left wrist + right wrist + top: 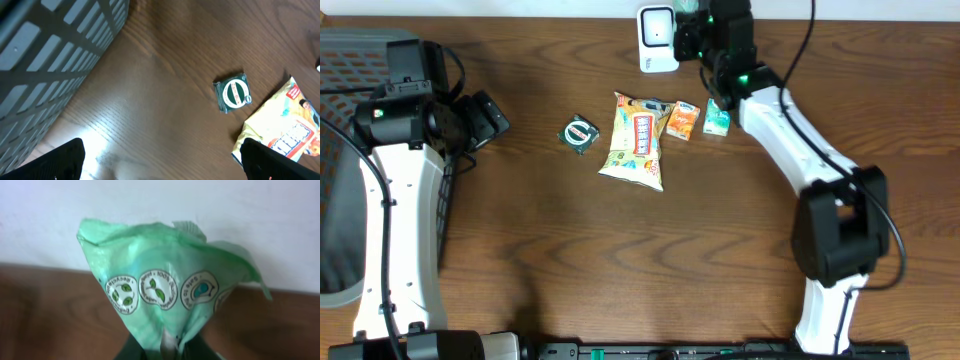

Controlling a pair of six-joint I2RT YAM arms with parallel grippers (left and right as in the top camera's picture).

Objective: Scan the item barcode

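- The pouch (165, 300) is a thin green film bag, pinched at its lower end by the right gripper (165, 354), whose jaws are closed tight on it. It stands up from the jaws with its crimped edge uppermost, in front of the white wall (250, 210)
- In the overhead view that gripper is at the far edge of the bench (620, 260), just beside the white scanner (657, 38) — so the pouch is in the air near the scanner, not lying on the bench
- It looks light and soft: the film is creased and would likely flop or twist if swung fast, and its gloss may let it slip in a narrow pinch
- A hold on a sealed seam or corner seems best, since a grip across the middle would crumple the print
- The face in view shows only round leaf marks and no barcode, so I judge the code is on another side
- The left gripper (162, 162) is spread wide and holds nothing; it hovers above bare bench beside the basket (45, 55)
- Lying mid-bench are a small green packet (581, 133), a yellow snack bag (638, 140), an orange packet (683, 120) and a green carton (717, 120) — the carton is right under the right arm
- Nothing visible stands between pouch and scanner, but the wall close behind leaves little room to turn the pouch
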